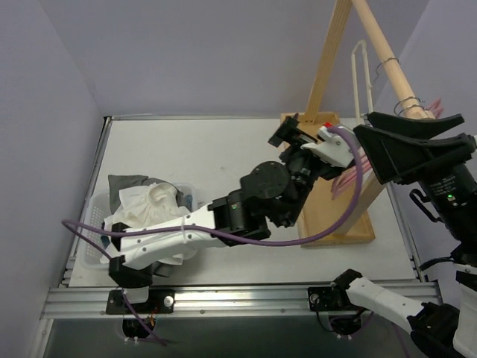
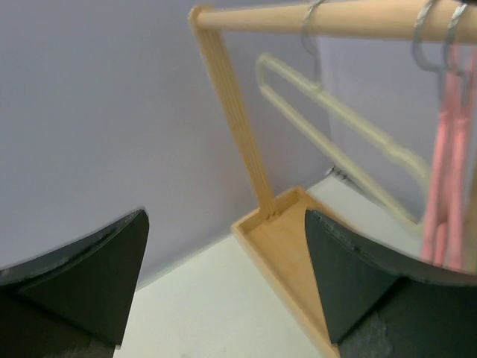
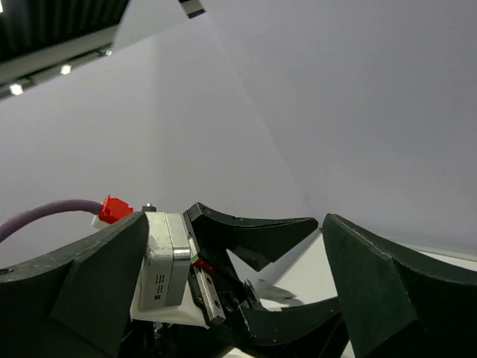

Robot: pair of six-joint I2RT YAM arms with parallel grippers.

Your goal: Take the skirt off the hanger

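My left gripper (image 1: 288, 133) (image 2: 225, 224) is open and holds nothing, close to the wooden rack. From the rail (image 2: 350, 19) hang a bare cream hanger (image 2: 335, 119) (image 1: 361, 74) and pink hangers (image 2: 447, 171) (image 1: 349, 177). No garment shows on any of them, and I cannot pick out the skirt. My right gripper (image 1: 367, 127) (image 3: 235, 224) is raised beside the rail, open and empty, and faces the left gripper (image 3: 294, 272).
A pale basket (image 1: 93, 224) at the left holds white cloth (image 1: 149, 205) and grey cloth (image 1: 127, 186). The rack's base tray (image 1: 350, 224) lies along the right side of the table. The left arm's purple cable (image 1: 350, 201) loops past the rack. Walls close in on the far and left sides.
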